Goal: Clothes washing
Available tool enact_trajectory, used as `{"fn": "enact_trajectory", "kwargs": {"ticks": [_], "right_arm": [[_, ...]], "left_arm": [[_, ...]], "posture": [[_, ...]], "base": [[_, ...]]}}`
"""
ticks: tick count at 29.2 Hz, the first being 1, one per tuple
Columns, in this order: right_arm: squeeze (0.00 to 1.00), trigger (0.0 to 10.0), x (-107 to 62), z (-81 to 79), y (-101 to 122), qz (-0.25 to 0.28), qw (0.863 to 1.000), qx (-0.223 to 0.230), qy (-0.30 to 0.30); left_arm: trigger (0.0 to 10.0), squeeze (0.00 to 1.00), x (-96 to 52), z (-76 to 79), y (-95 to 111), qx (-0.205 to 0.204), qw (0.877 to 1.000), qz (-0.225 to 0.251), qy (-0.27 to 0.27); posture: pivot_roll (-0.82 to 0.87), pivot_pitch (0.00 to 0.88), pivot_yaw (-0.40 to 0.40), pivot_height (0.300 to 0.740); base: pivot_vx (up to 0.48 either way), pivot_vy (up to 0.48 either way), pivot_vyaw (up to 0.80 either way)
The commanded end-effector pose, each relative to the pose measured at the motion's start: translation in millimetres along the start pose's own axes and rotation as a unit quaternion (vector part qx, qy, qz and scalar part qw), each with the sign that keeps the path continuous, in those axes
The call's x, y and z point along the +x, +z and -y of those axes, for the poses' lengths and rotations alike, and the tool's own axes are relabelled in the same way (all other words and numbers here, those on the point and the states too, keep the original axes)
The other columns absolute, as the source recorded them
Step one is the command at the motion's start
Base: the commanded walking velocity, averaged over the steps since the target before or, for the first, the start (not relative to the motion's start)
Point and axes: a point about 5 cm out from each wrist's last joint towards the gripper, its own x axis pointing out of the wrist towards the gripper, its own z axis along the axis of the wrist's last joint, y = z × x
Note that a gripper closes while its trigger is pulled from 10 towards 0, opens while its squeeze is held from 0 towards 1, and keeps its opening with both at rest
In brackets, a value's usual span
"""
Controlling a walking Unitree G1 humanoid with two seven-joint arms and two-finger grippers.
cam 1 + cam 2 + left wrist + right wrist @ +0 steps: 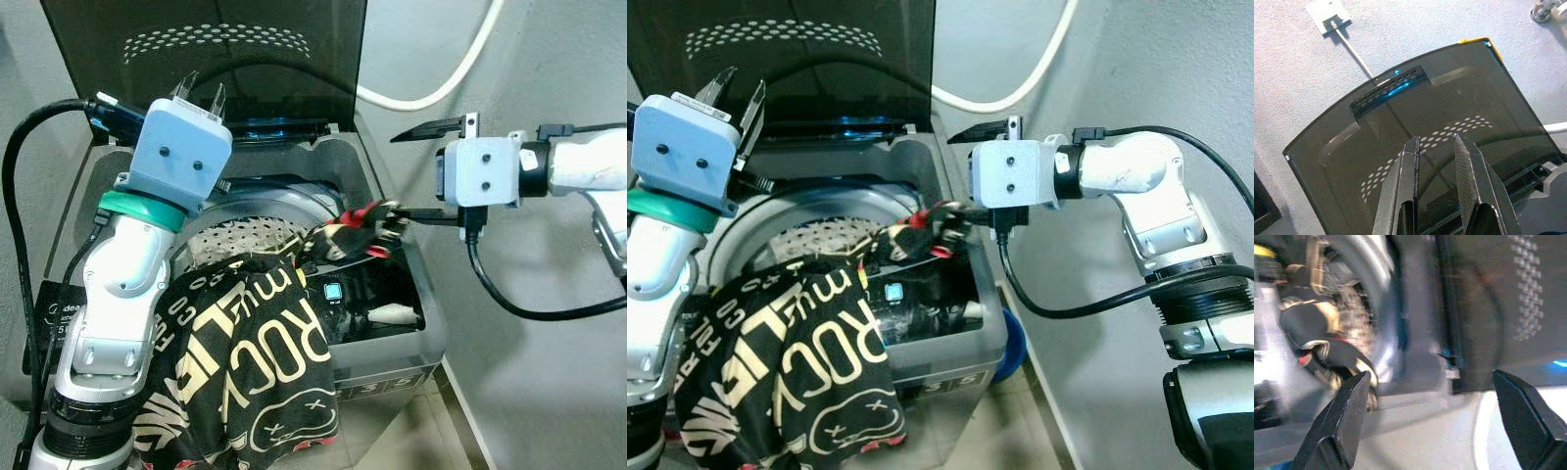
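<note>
Draped over the front rim of the top-loading washing machine (pixel 392 343), at about 6 o'clock in the left eye view, hangs a black garment (pixel 245 372) printed with cream lettering; its upper end, with red and cream trim, stretches toward 3 o'clock across the drum opening (pixel 245 235), so most of it lies outside the drum. At 9 o'clock the left arm rises, its left gripper (pixel 201 96) pointing up toward the raised dark lid (pixel 206 39), fingers slightly parted and holding nothing. At 3 o'clock the right gripper (pixel 426 171) points sideways at the garment's trimmed end, fingers spread wide, the lower one touching or just beside the cloth. A white hose (pixel 441 83) curves on the wall at 1 o'clock. From the right eye view, the same garment (pixel 813 362) hangs at 7 o'clock, and the right gripper (pixel 975 166) sits near centre, spread open above the trim. Along the left wrist view, the two black fingers (pixel 1410 191) stand a little apart, empty, before the tinted lid (pixel 1425 127) and a wall socket (pixel 1327 14). Through the right wrist view, blurred, the fingers (pixel 1347 416) are far apart, with the bunched cloth (pixel 1327 352) just beside one of them.
</note>
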Motion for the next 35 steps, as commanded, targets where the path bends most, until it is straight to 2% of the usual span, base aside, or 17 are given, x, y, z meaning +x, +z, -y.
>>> {"fn": "enact_trajectory", "kwargs": {"ticks": [1,2,6,7,8,10,12,15,16,19,22,23,26,27,30,32,35], "right_arm": [[0.0,10.0,-7.9,22.6,-0.3,-0.008,0.996,-0.008,-0.092],[0.0,10.0,-13.0,37.3,-2.4,-0.005,0.985,0.005,-0.175],[0.0,10.0,-17.7,45.2,-4.9,-0.003,0.974,0.02,-0.228],[0.0,10.0,-20.3,44.2,-4.8,0.037,0.965,0.081,-0.245],[0.0,10.0,-20.3,44.2,-4.8,0.037,0.965,0.081,-0.245],[0.0,10.0,-19.6,15.0,3.2,0.138,0.961,0.201,-0.128],[0.0,10.0,-17.9,-25.6,15.7,0.186,0.951,0.247,0.024],[0.0,10.0,-14.2,-39.3,17.3,0.186,0.946,0.258,0.059],[0.0,10.0,-7.0,-56.4,16.9,0.178,0.943,0.265,0.091],[0.0,10.0,3.6,-75.9,16.2,0.168,0.94,0.275,0.115],[0.0,10.0,3.6,-75.9,16.2,0.168,0.94,0.275,0.115],[0.0,10.0,14.9,-100.3,20.2,0.172,0.928,0.292,0.153],[0.0,10.0,14.9,-100.3,20.2,0.172,0.928,0.292,0.153],[0.0,10.0,25.7,-127.4,28.6,0.184,0.911,0.311,0.199],[0.0,10.0,25.7,-127.4,28.6,0.184,0.911,0.311,0.199],[0.0,10.0,51.2,-165.9,45.7,0.203,0.881,0.357,0.237],[0.0,10.0,58.3,-169.7,48.7,0.201,0.876,0.374,0.228]], "left_arm": [[10.0,0.0,-0.8,-0.5,2.6,-0.003,1.0,0.004,0.0],[10.0,0.0,-0.4,-0.3,2.9,-0.003,1.0,0.005,-0.002],[10.0,0.0,-0.1,-0.1,3.1,-0.003,1.0,0.005,-0.003],[10.0,0.0,0.0,-0.1,3.2,-0.003,1.0,0.006,-0.004],[10.0,0.0,0.0,-0.1,3.2,-0.003,1.0,0.006,-0.004],[10.0,0.0,0.1,-0.2,3.5,-0.003,1.0,0.006,-0.005],[10.0,0.0,0.5,-0.4,4.6,-0.004,1.0,0.007,-0.004],[10.0,0.0,1.1,-1.0,5.2,-0.004,1.0,0.008,-0.003],[10.0,0.0,3.8,-4.3,9.2,0.001,1.0,0.018,0.004],[10.0,0.0,8.9,-10.7,17.2,0.01,0.999,0.039,0.017],[10.0,0.0,8.9,-10.7,17.2,0.01,0.999,0.039,0.017],[10.0,0.0,16.4,-20.0,28.1,0.032,0.996,0.069,0.042],[10.0,0.0,16.4,-20.0,28.1,0.032,0.996,0.069,0.042],[10.0,0.0,19.9,-22.9,35.2,0.034,0.995,0.085,0.047],[10.0,0.0,19.9,-22.9,35.2,0.034,0.995,0.085,0.047],[10.0,0.0,14.3,-1.8,36.3,-0.008,0.996,0.079,-0.034],[10.0,0.0,8.7,7.4,33.6,-0.035,0.995,0.065,-0.074]], "posture": [[0.14,0.038,0.054,0.74],[0.14,0.039,0.057,0.74],[0.14,0.039,0.059,0.74],[0.14,0.042,0.059,0.74],[0.14,0.042,0.059,0.74],[0.14,0.043,0.058,0.74],[0.14,0.045,0.056,0.74],[0.14,0.045,0.056,0.74],[0.14,0.046,0.053,0.74],[0.14,0.046,0.052,0.74],[0.14,0.046,0.052,0.74],[0.15,0.041,0.045,0.74],[0.15,0.041,0.045,0.74],[0.16,0.041,0.044,0.74],[0.16,0.041,0.044,0.74],[0.15,0.043,0.043,0.74],[0.15,0.043,0.043,0.74]], "base": [[0.0,0.0,0.0],[0.0,0.0,0.0],[0.0,0.0,0.0],[0.0,0.0,0.0],[0.0,0.0,0.0],[0.0,0.0,0.0],[0.0,0.0,0.0],[0.0,0.0,0.0],[0.0,0.0,0.0],[0.0,0.0,0.0],[0.0,0.0,0.0],[0.0,0.0,0.0],[0.0,0.0,0.0],[0.0,0.0,0.0],[0.0,0.0,0.0],[0.0,0.0,0.0],[0.0,0.0,0.0]]}}
